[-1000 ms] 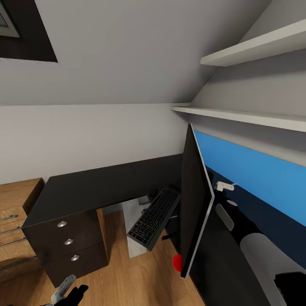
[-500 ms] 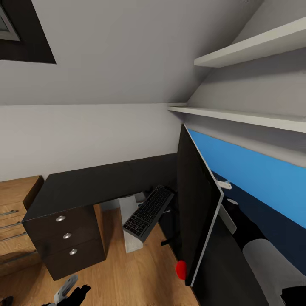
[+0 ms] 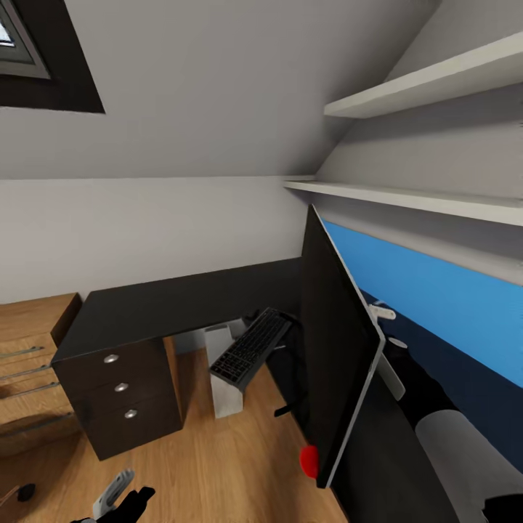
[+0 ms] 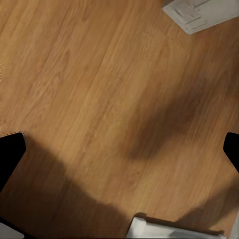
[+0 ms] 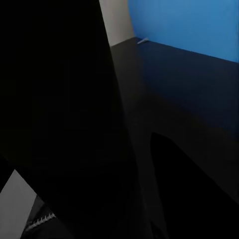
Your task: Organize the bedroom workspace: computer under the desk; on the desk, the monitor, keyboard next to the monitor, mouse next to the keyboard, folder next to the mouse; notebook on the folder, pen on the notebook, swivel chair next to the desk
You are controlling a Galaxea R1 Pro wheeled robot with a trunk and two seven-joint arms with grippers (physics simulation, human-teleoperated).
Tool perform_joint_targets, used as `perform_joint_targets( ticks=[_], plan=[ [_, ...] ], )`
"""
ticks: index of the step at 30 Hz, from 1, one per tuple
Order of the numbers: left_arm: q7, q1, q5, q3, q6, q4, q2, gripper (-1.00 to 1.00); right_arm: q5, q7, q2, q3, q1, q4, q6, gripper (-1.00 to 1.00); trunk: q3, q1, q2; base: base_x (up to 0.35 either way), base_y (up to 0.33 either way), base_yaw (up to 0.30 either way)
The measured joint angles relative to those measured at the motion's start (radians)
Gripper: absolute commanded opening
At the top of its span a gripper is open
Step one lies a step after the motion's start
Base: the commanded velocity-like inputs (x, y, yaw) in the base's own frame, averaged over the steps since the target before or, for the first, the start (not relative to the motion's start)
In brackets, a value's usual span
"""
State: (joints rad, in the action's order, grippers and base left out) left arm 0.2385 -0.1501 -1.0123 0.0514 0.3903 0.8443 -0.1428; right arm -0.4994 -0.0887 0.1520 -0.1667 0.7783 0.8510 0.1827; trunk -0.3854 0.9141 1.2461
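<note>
– Wooden floor (image 3: 218,465) is seen below, and a black desk (image 3: 167,312) is set into the corner under 2 white shelves (image 3: 407,196). Where are the task's things kept?

– The monitor (image 3: 334,349) is stood on the desk, but it is tipped and seen from its edge. The keyboard (image 3: 250,350) is tilted too. It is hung off the desk's inner edge, above the computer (image 3: 224,385), which is tucked under the desk.

– Why is the monitor tipped like that?

– It is likely being held or pushed by the right arm (image 3: 457,450), which is stretched out along the desk behind the screen. That cannot be said for sure, because the right wrist view is mostly dark. So it cannot be told if the right gripper is closed on anything.

– And the other arm?

– The left gripper (image 4: 121,149) is hung low over the floor and pointed down. Its 2 fingers are spread wide, and nothing is held between them. It seems to be kept out of the way while the screen is dealt with.

– What is left to be done here?

– The keyboard is not yet laid flat beside the monitor.
</note>
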Motion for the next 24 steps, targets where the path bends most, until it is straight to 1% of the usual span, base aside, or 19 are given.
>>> perform_joint_targets(
  ticks=[5,8,9,11,20,24],
  plan=[
    [0.013,0.000,0.000,0.000,0.000,0.000,0.000,1.00,0.003,0.000,0.001,0.001,-0.010,0.020,0.007,-1.00,0.000,0.000,0.000,-0.213,-0.216,0.060],
    [0.011,0.000,0.001,0.000,0.000,0.000,0.000,1.00,0.001,0.000,0.000,0.005,-0.012,0.023,0.057,-1.00,0.001,0.000,0.000,-0.240,-0.245,0.175],
    [0.010,0.000,0.001,0.000,0.000,0.000,0.000,1.00,-0.003,0.002,0.000,0.005,-0.012,0.012,0.053,-1.00,0.002,0.000,0.000,-0.246,-0.250,0.202],
    [0.011,0.000,0.001,0.000,0.000,0.000,0.000,1.00,0.005,0.001,0.000,0.005,-0.012,0.015,0.061,-1.00,0.003,0.000,0.000,-0.244,-0.256,0.217],
    [0.015,0.000,0.001,0.000,0.000,0.000,0.000,1.00,0.003,0.002,0.001,0.005,-0.012,0.024,0.061,-1.00,0.010,0.000,0.000,-0.209,-0.286,0.218],
    [0.007,0.000,0.001,0.005,0.000,0.000,-0.001,1.00,0.002,0.003,0.001,0.005,-0.012,0.024,0.058,-1.00,0.014,0.000,0.000,-0.189,-0.299,0.224]
  ],
)
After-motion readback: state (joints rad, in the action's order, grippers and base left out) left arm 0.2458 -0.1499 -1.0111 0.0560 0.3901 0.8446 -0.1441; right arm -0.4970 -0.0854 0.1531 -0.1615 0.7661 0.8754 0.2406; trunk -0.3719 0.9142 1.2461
